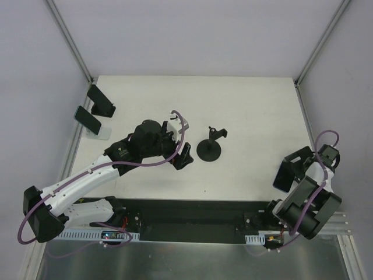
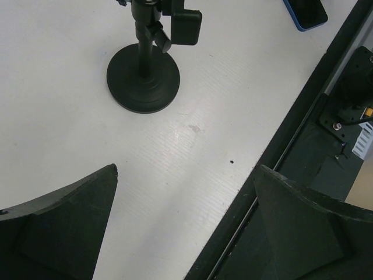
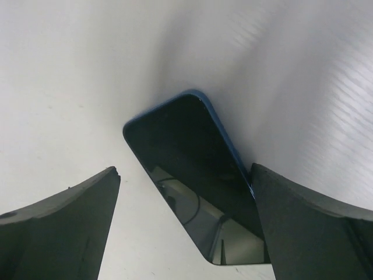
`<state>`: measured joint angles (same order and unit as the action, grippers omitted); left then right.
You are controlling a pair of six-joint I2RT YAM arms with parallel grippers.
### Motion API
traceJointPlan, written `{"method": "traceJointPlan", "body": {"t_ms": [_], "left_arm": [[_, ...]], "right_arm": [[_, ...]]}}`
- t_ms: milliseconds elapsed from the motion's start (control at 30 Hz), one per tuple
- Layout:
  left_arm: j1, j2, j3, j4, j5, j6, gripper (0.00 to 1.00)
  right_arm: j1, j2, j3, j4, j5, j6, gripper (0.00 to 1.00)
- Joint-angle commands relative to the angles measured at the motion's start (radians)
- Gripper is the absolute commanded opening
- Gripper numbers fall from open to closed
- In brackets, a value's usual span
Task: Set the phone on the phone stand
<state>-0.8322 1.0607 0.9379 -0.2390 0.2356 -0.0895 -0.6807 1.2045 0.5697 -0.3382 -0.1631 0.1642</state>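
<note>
Under the right hand [image 3: 185, 170], the phone [image 3: 192, 169] lies flat on the white bench [image 3: 70, 70], dark screen up, with a blue rim showing along its edge. In the right wrist view its long axis runs from 11 o'clock to 5 o'clock. It sits between the two fingers [image 3: 64, 227] but not centred: there is bare bench on the 9 o'clock side, while its 4 o'clock edge passes behind the other finger. Whether that finger touches it I cannot tell. The right hand is spread wide and grips nothing.

From above, the right hand [image 1: 287, 172] hangs near the bench's 3 o'clock edge and partly hides the phone. The stand [image 1: 208, 149] is upright on its round base mid-bench, well apart from the right hand, at about its 9 o'clock.

The left hand [image 1: 182, 156] is just beside the stand, at the stand's 8 o'clock. In its wrist view the left hand [image 2: 187, 169] is also wide open and empty, with the stand [image 2: 143, 79] at 11 o'clock ahead of it and a corner of the phone [image 2: 306, 11] at 1 o'clock.
</note>
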Motion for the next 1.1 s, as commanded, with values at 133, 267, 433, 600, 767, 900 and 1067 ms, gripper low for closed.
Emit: {"method": "traceJointPlan", "body": {"t_ms": [133, 267, 433, 600, 767, 900, 1067], "left_arm": [[-0.007, -0.002, 0.010, 0.003, -0.058, 0.040, 0.99], [-0.001, -0.001, 0.009, 0.001, -0.071, 0.051, 0.99], [0.004, -0.002, 0.004, 0.001, -0.091, 0.065, 0.99], [0.004, -0.004, -0.001, 0.001, -0.117, 0.080, 0.99], [0.004, 0.013, 0.002, 0.001, -0.101, 0.103, 0.99], [0.004, 0.027, 0.001, 0.001, -0.085, 0.100, 0.99], [0.004, 0.070, 0.028, 0.000, -0.062, 0.050, 0.99]], "right_arm": [[0.048, 0.062, -0.068, 0.090, -0.139, -0.017, 0.96], [0.180, 0.090, -0.004, -0.051, -0.050, 0.017, 0.96], [0.299, 0.101, 0.028, -0.126, -0.006, 0.057, 0.96], [0.340, 0.188, 0.108, -0.228, 0.021, -0.008, 0.96], [0.423, 0.250, 0.125, -0.231, -0.065, 0.014, 0.96], [0.437, 0.163, 0.059, -0.194, -0.116, 0.086, 0.96], [0.458, 0.058, 0.016, -0.220, -0.085, 0.120, 0.96]]}}
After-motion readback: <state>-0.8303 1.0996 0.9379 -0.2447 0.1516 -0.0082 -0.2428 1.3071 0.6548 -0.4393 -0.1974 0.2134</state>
